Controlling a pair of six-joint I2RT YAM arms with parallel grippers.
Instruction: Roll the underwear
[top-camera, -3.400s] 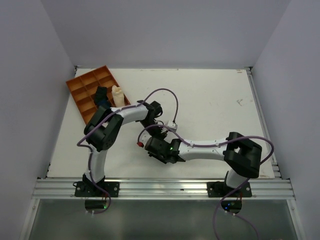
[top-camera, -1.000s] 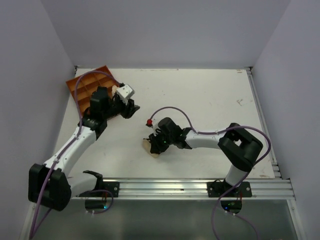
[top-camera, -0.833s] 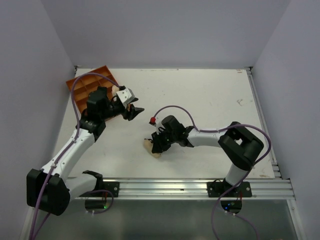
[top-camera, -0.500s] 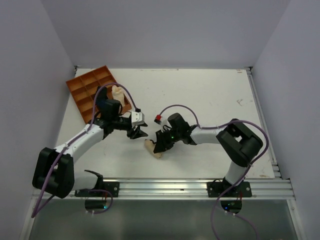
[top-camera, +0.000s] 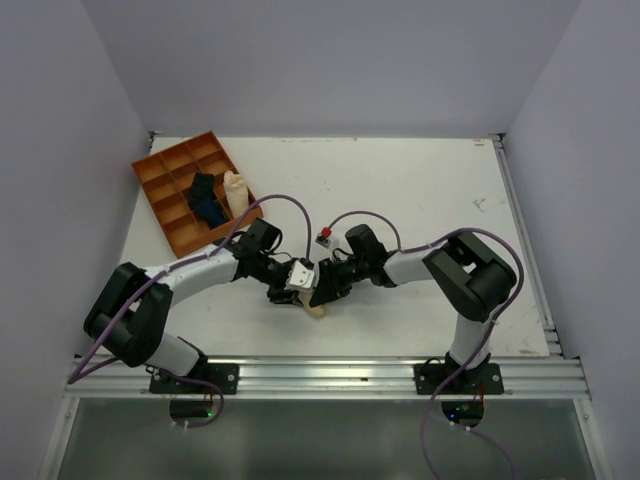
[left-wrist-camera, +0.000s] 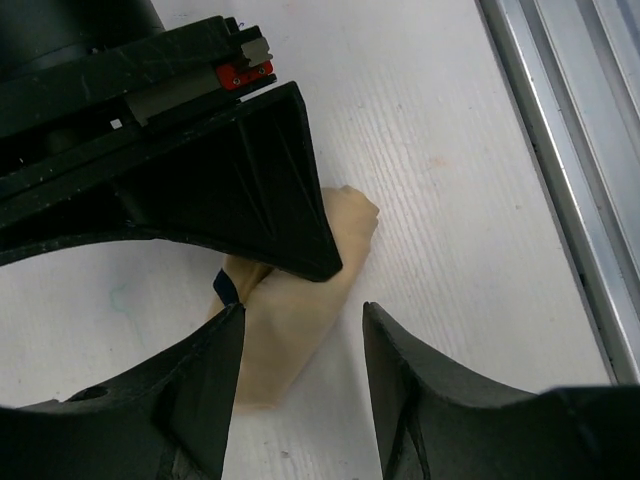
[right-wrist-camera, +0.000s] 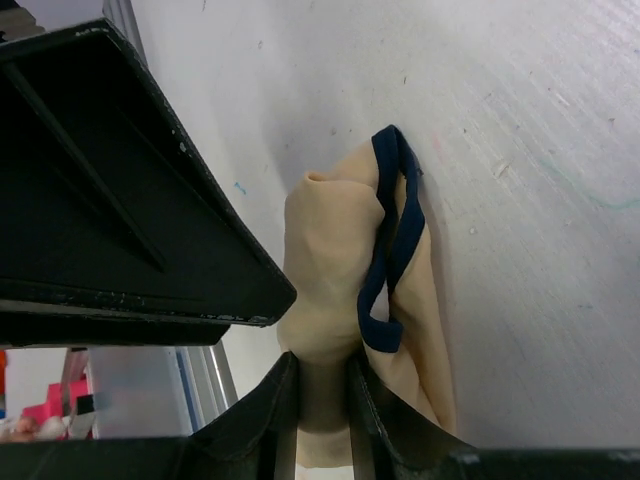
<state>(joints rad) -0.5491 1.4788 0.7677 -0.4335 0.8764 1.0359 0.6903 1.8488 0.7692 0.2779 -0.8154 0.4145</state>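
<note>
The underwear (top-camera: 316, 309) is a small beige roll with a dark edge band, lying on the white table near the front middle. My right gripper (top-camera: 322, 291) is shut on one end of it; in the right wrist view the fingers (right-wrist-camera: 285, 400) pinch the beige cloth (right-wrist-camera: 335, 260) next to the dark band (right-wrist-camera: 392, 235). My left gripper (top-camera: 293, 284) is open right beside the right one. In the left wrist view (left-wrist-camera: 302, 308) it straddles the roll (left-wrist-camera: 290, 320), with its left finger (left-wrist-camera: 205, 395) at the cloth and its right finger apart from it.
An orange compartment tray (top-camera: 160, 185) stands at the back left, holding a dark blue roll (top-camera: 205, 198) and a pale cream roll (top-camera: 235, 192). The metal rail (top-camera: 330, 375) runs along the table's front edge, close to the roll. Both arms' cables loop above the grippers.
My left arm has swung from the orange tray down to the underwear, ending open beside the right gripper. The right gripper has stayed on the roll, shifting slightly.
</note>
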